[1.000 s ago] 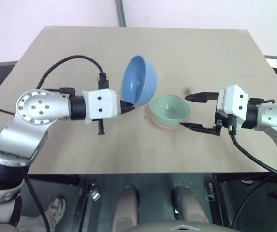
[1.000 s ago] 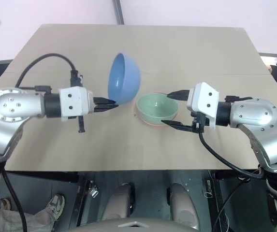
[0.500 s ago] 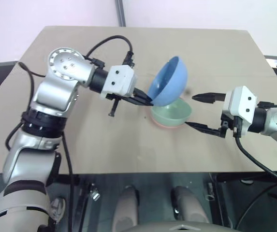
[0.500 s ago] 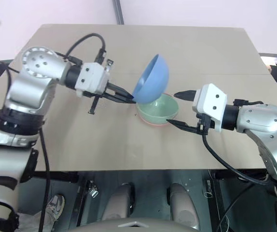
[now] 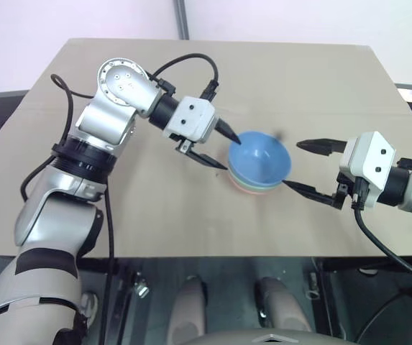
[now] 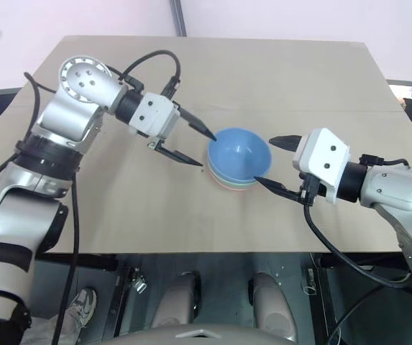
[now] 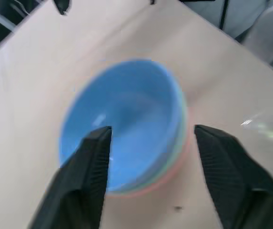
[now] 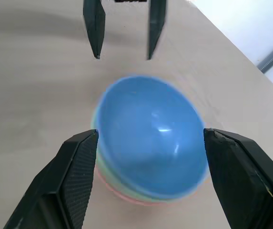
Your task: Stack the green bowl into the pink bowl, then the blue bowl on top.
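A plain tan table [image 5: 119,208] fills the scene, backed by a pale wall, with a thin dark pole [image 5: 182,18] rising behind its far edge. On the table the stack looks complete: the blue bowl [image 5: 260,157] sits uppermost, just in front of the left gripper [image 5: 225,148], with the rim of the green bowl [image 7: 180,125] showing as a thin band beneath it and the pink bowl [image 7: 183,153] at the bottom, resting on the table. The left gripper's two black fingers stand apart, holding nothing; their tips lie close against the near side of the blue bowl, one near its rim, though whether that one touches it is hard to say, since the bowl's outline is soft in the wrist views. The right gripper [image 5: 310,168] waits on the opposite side of the stack, its fingers wide apart and empty, one to either side of the bowls but clear of them. By my reading the final placement is done, and what remains is for the left arm to draw back from the rim without catching it. Little stands in the way: the table around the bowls is bare, and the one real hazard is a fingertip nudging the top bowl askew.
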Controlling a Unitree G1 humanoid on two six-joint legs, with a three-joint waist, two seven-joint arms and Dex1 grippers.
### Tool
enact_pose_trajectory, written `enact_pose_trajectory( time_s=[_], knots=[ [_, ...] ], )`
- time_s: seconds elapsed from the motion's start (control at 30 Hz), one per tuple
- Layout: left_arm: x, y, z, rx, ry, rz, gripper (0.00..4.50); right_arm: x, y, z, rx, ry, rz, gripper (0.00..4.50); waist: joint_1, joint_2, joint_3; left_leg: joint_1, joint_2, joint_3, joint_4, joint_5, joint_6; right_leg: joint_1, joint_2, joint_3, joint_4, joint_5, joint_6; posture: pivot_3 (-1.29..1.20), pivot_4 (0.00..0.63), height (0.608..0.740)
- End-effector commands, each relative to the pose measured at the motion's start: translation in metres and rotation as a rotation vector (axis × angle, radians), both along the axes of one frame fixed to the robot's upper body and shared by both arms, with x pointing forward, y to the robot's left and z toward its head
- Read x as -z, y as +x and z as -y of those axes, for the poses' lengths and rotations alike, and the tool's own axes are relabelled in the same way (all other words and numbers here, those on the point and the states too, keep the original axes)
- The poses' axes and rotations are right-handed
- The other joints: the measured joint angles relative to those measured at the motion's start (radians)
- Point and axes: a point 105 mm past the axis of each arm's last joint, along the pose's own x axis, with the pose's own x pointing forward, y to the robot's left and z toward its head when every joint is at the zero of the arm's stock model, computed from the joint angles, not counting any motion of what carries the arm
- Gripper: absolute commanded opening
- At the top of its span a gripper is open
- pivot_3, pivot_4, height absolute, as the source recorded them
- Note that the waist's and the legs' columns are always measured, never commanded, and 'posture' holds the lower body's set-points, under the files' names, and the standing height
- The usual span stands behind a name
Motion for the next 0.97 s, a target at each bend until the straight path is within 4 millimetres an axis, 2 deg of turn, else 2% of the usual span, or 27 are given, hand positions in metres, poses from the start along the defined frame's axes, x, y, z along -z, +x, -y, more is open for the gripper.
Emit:
enact_pose_trajectory(
  time_s=[0.03, 0.1, 0.2, 0.33, 0.37, 0.43, 0.5, 0.53, 0.6, 0.63, 0.7, 0.83, 0.97],
  knots=[
    [-0.032, 0.000, -0.005, -0.045, -0.144, 0.023, 2.68, -0.009, -0.006, 0.000, 0.002, 0.001, 0.046, 3.85, -0.004, 0.000, 0.000, 0.000, 0.000, 0.000, 0.000, 0.000, 0.000, 0.000, 0.000, 0.000, 0.000, 0.000, 0.000, 0.00, 0.150, 0.740],
    [-0.047, 0.002, -0.015, -0.139, -0.293, -0.022, 2.68, -0.007, -0.006, 0.000, 0.003, 0.010, 0.032, 3.85, -0.008, 0.000, 0.000, 0.000, 0.000, 0.000, 0.000, 0.000, 0.000, 0.000, 0.000, 0.000, 0.000, 0.000, 0.000, 0.00, 0.150, 0.740],
    [-0.053, 0.001, -0.037, -0.287, -0.478, -0.106, 2.68, -0.003, -0.005, 0.000, 0.011, 0.038, -0.007, 3.85, -0.014, 0.002, -0.001, 0.001, 0.000, 0.000, 0.000, 0.000, 0.000, 0.000, 0.000, 0.001, 0.000, 0.000, 0.000, 0.00, 0.150, 0.740],
    [-0.018, -0.009, -0.088, -0.560, -0.544, -0.135, 2.68, 0.007, -0.001, 0.003, 0.037, 0.089, -0.105, 3.85, -0.017, 0.002, -0.001, 0.001, 0.001, 0.000, -0.001, 0.000, 0.000, 0.000, 0.000, 0.000, 0.002, 0.000, 0.000, 0.00, 0.150, 0.740],
    [-0.007, -0.018, -0.101, -0.620, -0.558, -0.166, 2.68, 0.009, -0.002, 0.005, 0.045, 0.098, -0.133, 3.85, -0.017, 0.002, -0.001, 0.001, 0.001, 0.000, -0.001, 0.000, 0.000, 0.000, 0.000, 0.000, 0.001, 0.000, 0.000, 0.00, 0.150, 0.740],
    [0.013, -0.037, -0.124, -0.734, -0.577, -0.226, 2.74, 0.011, -0.001, 0.017, 0.086, 0.132, -0.181, 4.39, -0.017, 0.001, -0.001, 0.001, 0.001, 0.001, -0.001, 0.000, 0.000, 0.001, -0.001, 0.000, 0.000, 0.000, 0.000, 0.00, 0.150, 0.740],
    [0.025, -0.061, -0.139, -0.797, -0.585, -0.323, 2.74, 0.017, -0.005, 0.028, 0.107, 0.108, -0.230, 4.48, -0.009, 0.001, -0.001, 0.001, 0.001, 0.000, -0.001, 0.000, 0.000, 0.001, -0.001, 0.000, 0.000, 0.000, 0.000, 0.00, 0.150, 0.740],
    [0.030, -0.072, -0.148, -0.835, -0.592, -0.345, 2.98, 0.018, -0.005, 0.034, 0.134, 0.110, -0.230, 4.50, -0.002, 0.000, -0.001, 0.000, 0.001, 0.001, -0.001, 0.000, 0.000, 0.000, -0.001, 0.000, 0.000, 0.000, 0.000, 0.00, 0.150, 0.740],
    [0.046, -0.093, -0.158, -0.897, -0.559, -0.410, 3.37, 0.021, -0.007, 0.041, 0.153, 0.101, -0.250, 4.50, 0.008, -0.001, -0.001, 0.000, 0.001, 0.000, -0.001, 0.000, 0.000, 0.000, -0.001, -0.001, 0.000, 0.000, 0.000, 0.00, 0.150, 0.740],
    [0.052, -0.100, -0.161, -0.922, -0.552, -0.430, 3.92, 0.022, -0.008, 0.043, 0.158, 0.092, -0.260, 4.50, 0.011, -0.001, -0.002, 0.002, 0.001, 0.000, 0.000, 0.000, 0.000, 0.002, -0.001, -0.002, 0.000, 0.000, 0.000, 0.00, 0.150, 0.740],
    [0.058, -0.105, -0.165, -0.962, -0.551, -0.414, 4.40, 0.024, -0.010, 0.047, 0.167, 0.076, -0.268, 4.50, 0.017, -0.001, -0.002, 0.005, 0.000, 0.001, 0.000, 0.000, 0.000, 0.003, -0.002, -0.001, 0.000, -0.002, -0.002, 0.00, 0.150, 0.740],
    [0.064, -0.106, -0.166, -0.986, -0.563, -0.417, 4.40, 0.027, -0.011, 0.053, 0.176, 0.060, -0.285, 4.50, 0.022, -0.002, -0.002, 0.016, 0.001, 0.001, 0.000, 0.000, 0.000, 0.013, -0.001, 0.000, -0.001, -0.005, 0.000, 0.00, 0.150, 0.740],
    [0.065, -0.106, -0.162, -0.958, -0.547, -0.428, 4.40, 0.027, -0.011, 0.055, 0.178, 0.056, -0.283, 4.50, 0.019, -0.002, -0.003, 0.017, 0.001, 0.004, 0.000, 0.000, 0.000, 0.014, -0.002, 0.003, -0.002, -0.005, 0.000, 0.00, 0.150, 0.740]
  ],
)
